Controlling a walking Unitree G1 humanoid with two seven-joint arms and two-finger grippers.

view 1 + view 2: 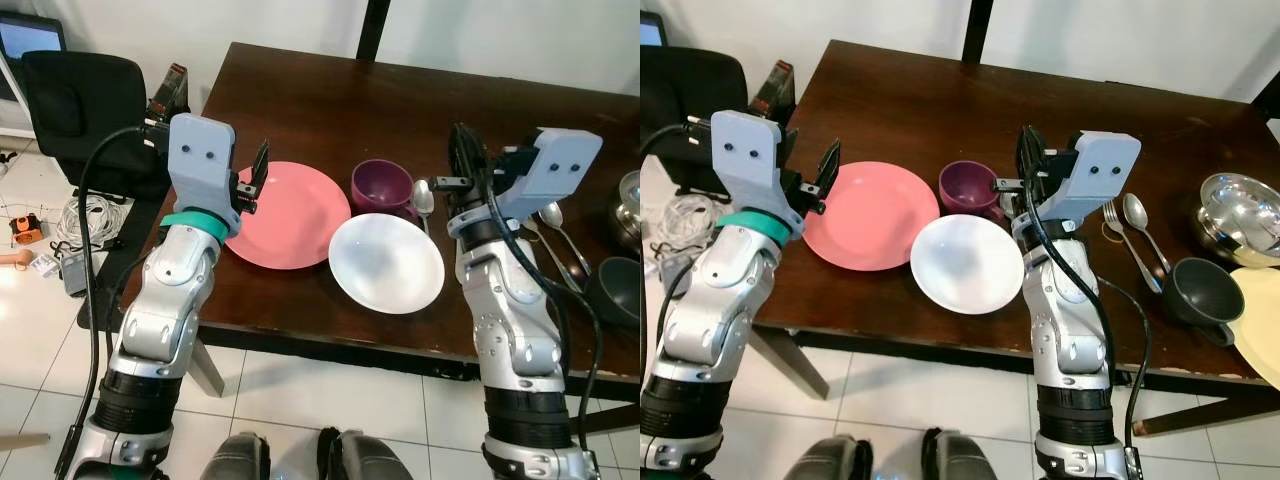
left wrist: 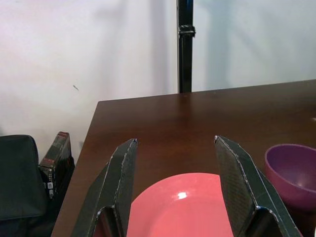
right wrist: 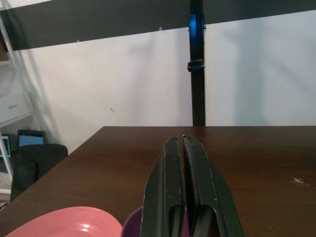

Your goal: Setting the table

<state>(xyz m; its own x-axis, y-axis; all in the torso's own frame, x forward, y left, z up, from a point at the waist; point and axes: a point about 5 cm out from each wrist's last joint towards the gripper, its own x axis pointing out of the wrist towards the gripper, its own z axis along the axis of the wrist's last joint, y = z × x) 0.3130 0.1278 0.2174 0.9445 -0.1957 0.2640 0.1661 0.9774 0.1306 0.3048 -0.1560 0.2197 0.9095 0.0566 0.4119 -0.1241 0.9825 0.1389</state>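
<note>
Both claws hold nothing: left claw [image 2: 175, 192] spread wide over the pink plate [image 1: 290, 214], right claw [image 3: 183, 187] pressed together.

Far half of the table [image 1: 330, 90] lies bare; dishes [image 1: 385, 262] crowd the near edge.

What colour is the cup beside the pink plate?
The cup is purple; the right eye view shows it best.
</note>
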